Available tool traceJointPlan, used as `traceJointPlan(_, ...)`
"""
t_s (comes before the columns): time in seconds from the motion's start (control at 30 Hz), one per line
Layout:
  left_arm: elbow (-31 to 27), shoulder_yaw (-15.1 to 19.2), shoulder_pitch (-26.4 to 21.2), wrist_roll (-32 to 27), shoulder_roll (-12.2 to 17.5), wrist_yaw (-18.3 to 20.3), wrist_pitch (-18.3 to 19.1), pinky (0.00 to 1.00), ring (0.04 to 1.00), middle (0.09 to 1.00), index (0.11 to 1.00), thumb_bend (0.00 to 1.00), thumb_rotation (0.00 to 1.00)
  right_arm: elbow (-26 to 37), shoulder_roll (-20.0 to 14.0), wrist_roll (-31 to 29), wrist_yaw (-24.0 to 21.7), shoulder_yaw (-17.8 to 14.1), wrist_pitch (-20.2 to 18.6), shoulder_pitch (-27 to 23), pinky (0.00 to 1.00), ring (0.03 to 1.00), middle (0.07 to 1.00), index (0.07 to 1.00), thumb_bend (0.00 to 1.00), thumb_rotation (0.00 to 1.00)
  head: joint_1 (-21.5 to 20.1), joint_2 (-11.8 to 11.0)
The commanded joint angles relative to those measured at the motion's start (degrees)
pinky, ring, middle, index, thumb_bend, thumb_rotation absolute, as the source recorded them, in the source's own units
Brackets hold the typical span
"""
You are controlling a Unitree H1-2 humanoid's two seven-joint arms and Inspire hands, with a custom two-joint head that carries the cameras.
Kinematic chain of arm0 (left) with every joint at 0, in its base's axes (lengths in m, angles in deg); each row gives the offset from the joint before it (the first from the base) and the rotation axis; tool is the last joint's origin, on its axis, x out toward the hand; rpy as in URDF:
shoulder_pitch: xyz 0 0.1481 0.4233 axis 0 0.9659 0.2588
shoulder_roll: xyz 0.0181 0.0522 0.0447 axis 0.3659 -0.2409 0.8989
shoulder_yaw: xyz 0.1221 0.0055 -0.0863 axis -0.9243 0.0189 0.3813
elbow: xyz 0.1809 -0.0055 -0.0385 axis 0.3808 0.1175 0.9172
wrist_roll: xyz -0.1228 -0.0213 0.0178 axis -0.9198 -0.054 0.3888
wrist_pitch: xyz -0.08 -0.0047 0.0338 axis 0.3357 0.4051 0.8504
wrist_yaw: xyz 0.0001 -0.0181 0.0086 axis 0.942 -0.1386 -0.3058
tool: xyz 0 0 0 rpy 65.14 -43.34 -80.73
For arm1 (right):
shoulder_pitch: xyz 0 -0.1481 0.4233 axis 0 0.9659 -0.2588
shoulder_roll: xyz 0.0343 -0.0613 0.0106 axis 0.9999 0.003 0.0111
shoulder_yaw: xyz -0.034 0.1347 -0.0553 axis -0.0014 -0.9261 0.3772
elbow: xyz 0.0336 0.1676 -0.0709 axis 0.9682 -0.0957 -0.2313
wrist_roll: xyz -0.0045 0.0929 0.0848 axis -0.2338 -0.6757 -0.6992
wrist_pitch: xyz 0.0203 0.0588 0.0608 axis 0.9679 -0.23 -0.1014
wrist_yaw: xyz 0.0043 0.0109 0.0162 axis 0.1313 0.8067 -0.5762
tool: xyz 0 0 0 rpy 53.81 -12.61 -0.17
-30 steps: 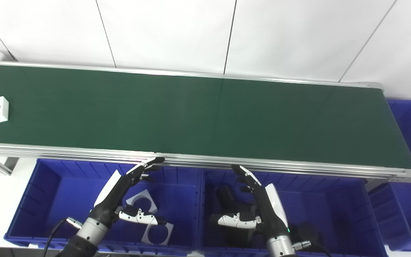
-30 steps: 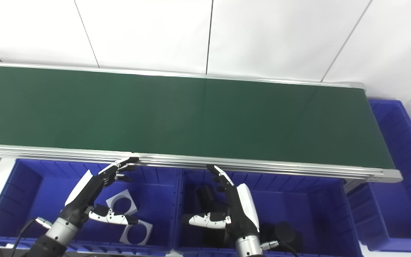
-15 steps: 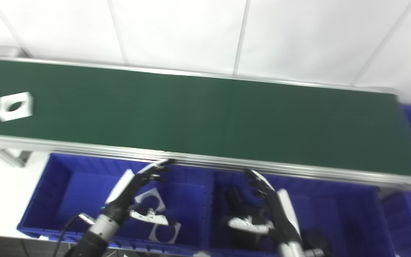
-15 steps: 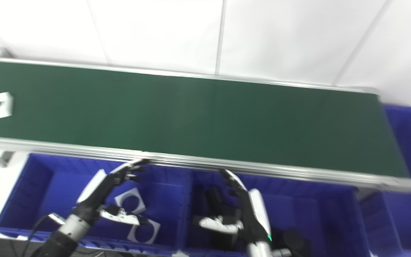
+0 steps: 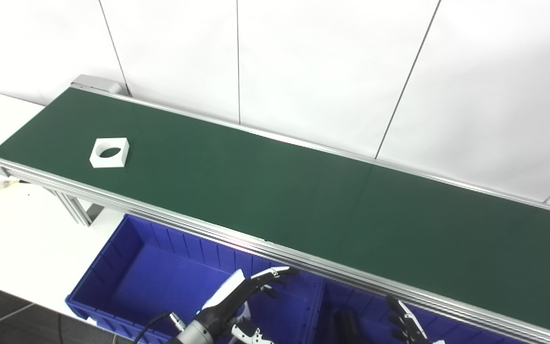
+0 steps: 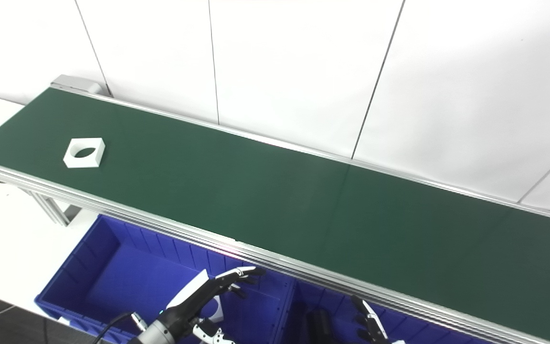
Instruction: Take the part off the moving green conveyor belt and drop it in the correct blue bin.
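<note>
part white square with round hole, far-left on conveyor belt | left hand fingers spread, empty, over left blue bin | right hand fingers apart, empty | advice: wait, intercept near rail, grip outer edges

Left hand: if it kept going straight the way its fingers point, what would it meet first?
Probably the silver aluminium side rail of the green conveyor belt: the left hand, open over the blue plastic bin, points up toward it, though depth is unclear.
</note>
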Motion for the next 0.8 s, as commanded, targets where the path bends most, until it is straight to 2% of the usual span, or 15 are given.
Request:
traceJointPlan(0.0, -0.9, -0.3, -0.9, 0.3, 0.5, -1.6, -2.3, 0.69, 0.834, 0.895, 0.864, 0.82, 0.17, 1.0, -0.1, -0.1, 0.1, -0.1, 3.7, -0.3, 0.79, 0.858, 0.892, 0.874, 0.70, 0.00, -0.4, 0.1)
traceJointPlan(0.3, -0.6, -1.3, -1.1, -0.8, 1.2, -2.4, -2.3, 0.70, 0.839, 0.897, 0.863, 0.82, 0.17, 0.9, 0.3, -0.5, 0.5, -0.3, 4.2, -0.1, 0.79, 0.850, 0.875, 0.862, 0.72, 0.00, -1.2, -0.1)
traceJointPlan(0.43, -0.5, -1.7, -1.2, -0.3, 1.7, -3.0, -2.3, 0.70, 0.840, 0.898, 0.865, 0.81, 0.18, 0.2, 0.5, -0.1, 1.2, -0.4, 5.6, -0.1, 0.78, 0.843, 0.866, 0.857, 0.73, 0.00, -2.5, -0.1)
traceJointPlan(0.57, -0.2, -1.9, -1.3, -1.6, 2.0, -2.9, -2.3, 0.70, 0.841, 0.901, 0.866, 0.81, 0.15, 0.3, 0.8, -0.1, 1.0, -0.4, 5.7, 0.1, 0.78, 0.843, 0.864, 0.856, 0.74, 0.00, -3.4, -0.6)
traceJointPlan(0.77, 0.0, -2.1, -1.2, -1.6, 2.3, -3.2, -2.3, 0.71, 0.844, 0.898, 0.864, 0.82, 0.17, -0.2, 1.1, 0.5, 1.4, -0.4, 6.3, 0.2, 0.76, 0.836, 0.856, 0.849, 0.75, 0.00, -5.3, -1.6)
